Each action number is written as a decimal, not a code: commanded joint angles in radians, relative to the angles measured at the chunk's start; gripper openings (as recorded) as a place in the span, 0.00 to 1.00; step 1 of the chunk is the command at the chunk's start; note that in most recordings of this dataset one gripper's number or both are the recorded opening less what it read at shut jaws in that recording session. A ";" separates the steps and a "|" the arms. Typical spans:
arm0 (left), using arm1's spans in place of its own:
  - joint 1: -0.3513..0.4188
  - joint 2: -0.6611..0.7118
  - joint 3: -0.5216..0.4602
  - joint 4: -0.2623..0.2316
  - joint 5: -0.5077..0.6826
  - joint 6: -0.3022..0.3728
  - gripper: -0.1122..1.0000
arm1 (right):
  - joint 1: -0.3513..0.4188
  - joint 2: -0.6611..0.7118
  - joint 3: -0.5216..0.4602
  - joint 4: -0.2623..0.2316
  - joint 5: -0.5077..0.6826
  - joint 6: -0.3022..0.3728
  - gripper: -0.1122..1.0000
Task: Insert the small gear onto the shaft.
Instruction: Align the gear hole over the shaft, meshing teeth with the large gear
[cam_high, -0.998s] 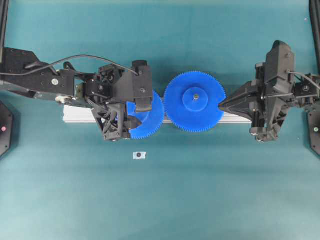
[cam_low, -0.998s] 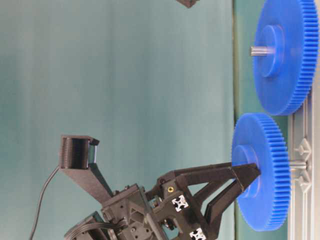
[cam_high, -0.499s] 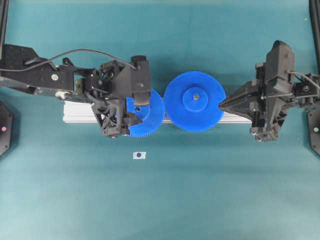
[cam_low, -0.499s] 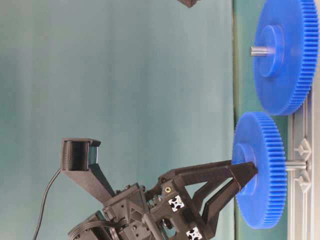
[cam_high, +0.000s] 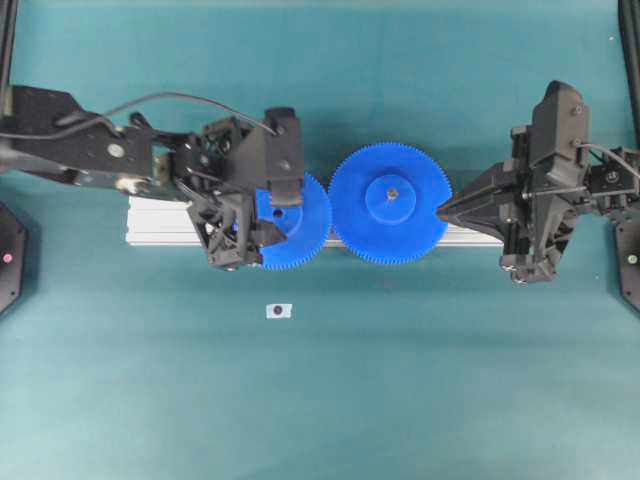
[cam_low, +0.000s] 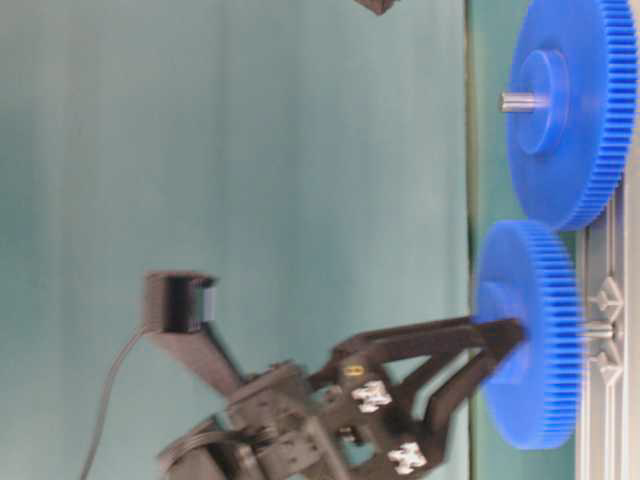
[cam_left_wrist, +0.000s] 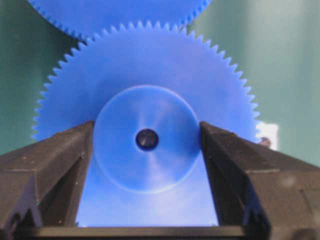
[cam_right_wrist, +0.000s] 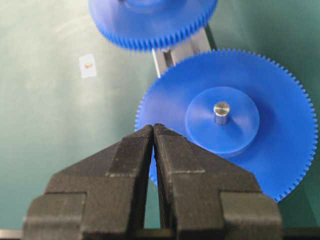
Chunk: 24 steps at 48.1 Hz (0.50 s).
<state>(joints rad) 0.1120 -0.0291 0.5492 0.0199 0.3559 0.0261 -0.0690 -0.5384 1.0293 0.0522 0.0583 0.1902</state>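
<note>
Beside small gear (cam_high: 300, 232), unreadable white tag (cam_high: 279, 311)

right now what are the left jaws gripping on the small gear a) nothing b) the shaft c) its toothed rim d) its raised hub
d: in the left wrist view the left gripper has one finger pressed on each side of the raised round hub of the small gear, and the toothed rim stays free.

Blue small gear (cam_high: 300, 232); teal table (cam_high: 400, 380); black jaws
</note>
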 joint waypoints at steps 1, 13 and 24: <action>0.006 -0.012 -0.020 0.003 -0.015 0.002 0.75 | -0.002 -0.006 -0.009 0.000 -0.008 0.011 0.23; 0.006 -0.012 -0.018 0.003 -0.011 0.003 0.75 | -0.002 -0.008 -0.009 0.000 -0.008 0.011 0.23; 0.006 -0.018 -0.023 0.002 -0.009 0.005 0.75 | -0.002 -0.008 -0.006 0.000 -0.008 0.011 0.23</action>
<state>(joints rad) 0.1120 -0.0261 0.5492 0.0199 0.3497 0.0276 -0.0690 -0.5384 1.0308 0.0522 0.0583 0.1902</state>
